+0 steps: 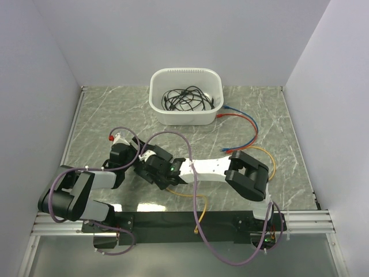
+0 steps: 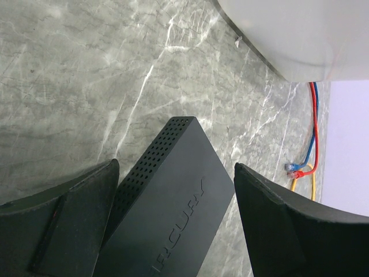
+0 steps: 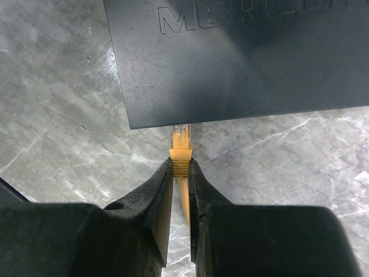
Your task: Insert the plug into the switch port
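Note:
The switch is a flat matte black box lying on the marble table. Its sockets are on the edge facing the right wrist camera and do not show. My right gripper is shut on the yellow plug. The plug's clear tip touches or just enters the box's near edge, near its left corner. My left gripper holds the box, with one jaw on each side. The left finger lies against the perforated side. The right finger touches the box's corner. In the top view both grippers cover the box.
A white tub of black cables stands at the back centre. Red and blue cables run from it across the right of the table, their plugs lying loose. The yellow cable trails toward the front edge.

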Tool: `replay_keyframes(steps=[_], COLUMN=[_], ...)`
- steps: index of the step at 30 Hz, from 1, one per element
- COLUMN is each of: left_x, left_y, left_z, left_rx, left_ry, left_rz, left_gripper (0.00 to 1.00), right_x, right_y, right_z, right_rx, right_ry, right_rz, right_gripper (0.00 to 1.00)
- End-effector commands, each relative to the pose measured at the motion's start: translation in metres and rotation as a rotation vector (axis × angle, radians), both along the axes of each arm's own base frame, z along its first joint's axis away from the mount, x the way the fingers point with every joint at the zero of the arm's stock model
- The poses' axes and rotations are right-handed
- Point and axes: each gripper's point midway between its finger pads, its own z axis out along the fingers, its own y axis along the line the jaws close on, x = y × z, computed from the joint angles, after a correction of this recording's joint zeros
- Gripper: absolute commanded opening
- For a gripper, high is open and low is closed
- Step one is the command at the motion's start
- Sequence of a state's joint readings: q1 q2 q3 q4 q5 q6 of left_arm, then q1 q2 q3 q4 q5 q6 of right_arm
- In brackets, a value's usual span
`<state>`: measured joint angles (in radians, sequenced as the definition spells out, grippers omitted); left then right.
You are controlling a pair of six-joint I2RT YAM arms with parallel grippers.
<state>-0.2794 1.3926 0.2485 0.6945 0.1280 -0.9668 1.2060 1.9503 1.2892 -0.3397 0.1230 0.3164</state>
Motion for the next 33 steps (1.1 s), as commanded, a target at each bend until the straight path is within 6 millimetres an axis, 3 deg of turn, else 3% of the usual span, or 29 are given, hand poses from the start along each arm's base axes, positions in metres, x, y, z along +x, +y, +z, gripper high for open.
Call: replay_keyframes(steps=[1,10,14,19,33], left_x=[-0.042,-0.052,-0.059,-0.065,-0.081], left_y=[-0.004,-0.007,-0.009,-0.012,-0.031], left_z=[-0.048,-0.053,-0.056,-0.057,-0.060], left_rx=[0.020,0.013,-0.002,-0.019,-0.031], left_ry=[0.203,0.212,0.216,0.219,0.223], left_rz=[-0.046,-0.061,-0.074,-0.086,-0.147], left_gripper=[0.88,0.88,0.88,0.88,0.86], right_x=[0.021,0.039,0.044,0.045,0.048], right_y=[0.032,0.029,0.021,0.014,0.012], right_z=[0.050,0.063,0.058,0.055,0.069], right_rx=[0.194,0.195,0.164,0.168,0.230], right_ry=[-0.131,-0.222,-0.248,-0.263,-0.316], right_rz=[-0.022,-0.067,-0.085,-0.100,-0.075], right_gripper=[0.00,0.00,0.00,0.00,0.00])
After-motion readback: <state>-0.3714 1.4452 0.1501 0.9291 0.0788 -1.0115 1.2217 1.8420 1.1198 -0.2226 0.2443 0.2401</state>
